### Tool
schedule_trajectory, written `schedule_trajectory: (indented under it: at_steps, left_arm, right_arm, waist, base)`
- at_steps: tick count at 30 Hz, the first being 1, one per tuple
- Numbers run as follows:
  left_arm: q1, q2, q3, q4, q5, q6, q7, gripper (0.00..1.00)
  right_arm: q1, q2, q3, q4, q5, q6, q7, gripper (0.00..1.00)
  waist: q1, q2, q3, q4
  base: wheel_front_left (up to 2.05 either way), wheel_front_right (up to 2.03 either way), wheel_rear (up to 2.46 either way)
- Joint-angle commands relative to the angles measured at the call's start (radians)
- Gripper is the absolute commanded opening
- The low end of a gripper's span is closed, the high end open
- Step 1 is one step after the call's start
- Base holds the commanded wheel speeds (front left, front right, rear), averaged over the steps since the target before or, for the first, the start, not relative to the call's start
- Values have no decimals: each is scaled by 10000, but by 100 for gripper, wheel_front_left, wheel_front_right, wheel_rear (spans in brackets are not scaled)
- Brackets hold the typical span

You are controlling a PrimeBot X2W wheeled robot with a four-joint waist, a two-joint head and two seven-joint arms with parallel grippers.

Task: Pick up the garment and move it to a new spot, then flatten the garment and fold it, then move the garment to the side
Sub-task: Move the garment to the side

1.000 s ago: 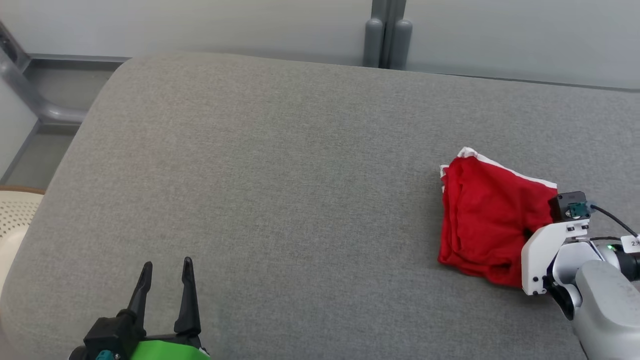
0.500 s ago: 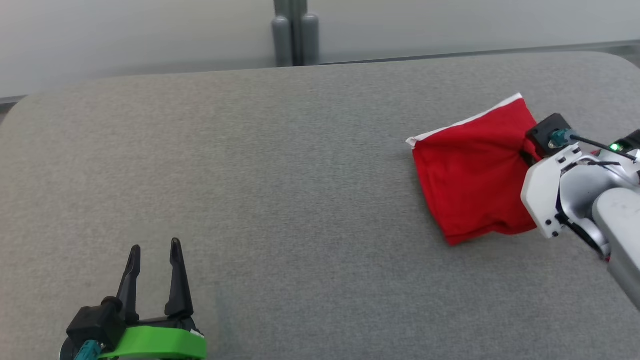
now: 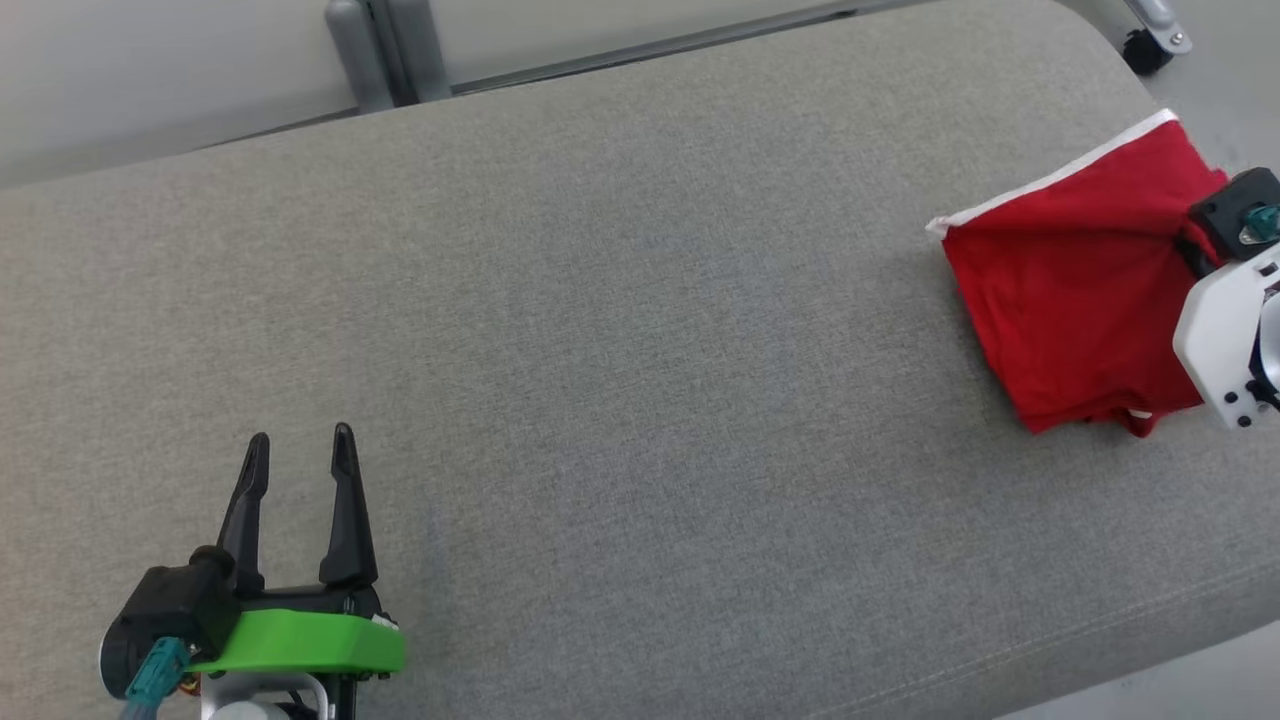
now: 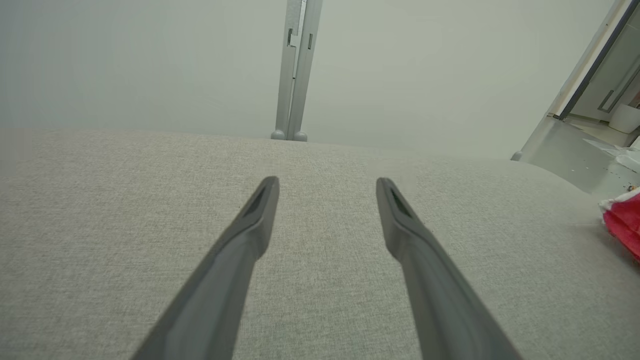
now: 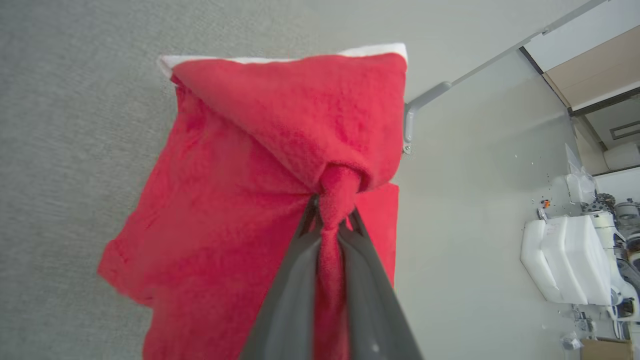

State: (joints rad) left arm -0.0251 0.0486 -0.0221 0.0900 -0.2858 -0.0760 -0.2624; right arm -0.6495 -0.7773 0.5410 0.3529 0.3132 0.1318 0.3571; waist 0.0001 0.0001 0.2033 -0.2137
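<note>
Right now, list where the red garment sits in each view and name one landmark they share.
Head view: red garment at the far right, upper half, over the grey cushion.
Left wrist view: a sliver of it at the right edge, beyond the open left pincer.
Right wrist view: it spreads across the centre, bunched in the shut right pincer.
Shared landmark: the grey cushion beneath it in all three.

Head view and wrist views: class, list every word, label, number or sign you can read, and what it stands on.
None can be read.
The red garment shows no print; the white containers in the right wrist view are too blurred to show any label.
</note>
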Motion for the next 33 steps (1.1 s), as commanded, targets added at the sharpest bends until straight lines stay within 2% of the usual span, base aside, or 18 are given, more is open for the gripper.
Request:
schedule_trajectory:
  at_steps: [1, 11, 18, 19, 20, 25, 29, 33]
  left_arm:
    - [-208, 40, 66, 7, 210, -72, -28, 100]
    - [-588, 40, 61, -62, 809, -390, -28, 100]
    - [-733, 38, 136, -235, 1071, -501, -26, 100]
    - [-735, 38, 136, -244, 1067, -508, -28, 100]
    - [-720, 38, 126, -250, 1056, -521, -28, 100]
    - [-480, 38, 127, -208, 890, -533, -28, 100]
    - [-229, 38, 166, -166, 720, -541, -26, 100]
    - [80, 37, 170, -25, 518, -482, -28, 100]
  right_arm:
    - [-211, -88, 35, 145, -84, -24, -275, 0]
    - [-498, -466, -858, 1798, -1344, -26, -1849, 0]
    - [-275, -261, -2492, 3317, -2393, -26, -2269, 0]
    - [-198, -234, -2692, 3446, -2552, -26, -2340, 42]
    - [-122, -149, -3033, 3582, -2693, -26, -2450, 100]
    - [232, 255, -4255, 3603, -3825, -26, -3197, 100]
    - [690, 1007, -5081, 3243, -4511, -24, -3574, 100]
    - [1316, 1790, -5645, 2464, -4722, -26, -4129, 100]
  waist:
    - [-1, -1, 529, -349]
    - [-1, -1, 1413, 226]
    - [-1, -1, 1792, 667]
    - [-1, -1, 1792, 707]
    - [-1, -1, 1769, 752]
    - [-1, -1, 1431, 856]
    - [-1, -1, 865, 896]
    - [-1, -1, 140, 1014]
  base:
    - [0, 0, 0]
    - [0, 0, 0]
    - [0, 0, 0]
    - [0, 0, 0]
    - [0, 0, 0]
    - [0, 0, 0]
    - [0, 0, 0]
    - [0, 0, 0]
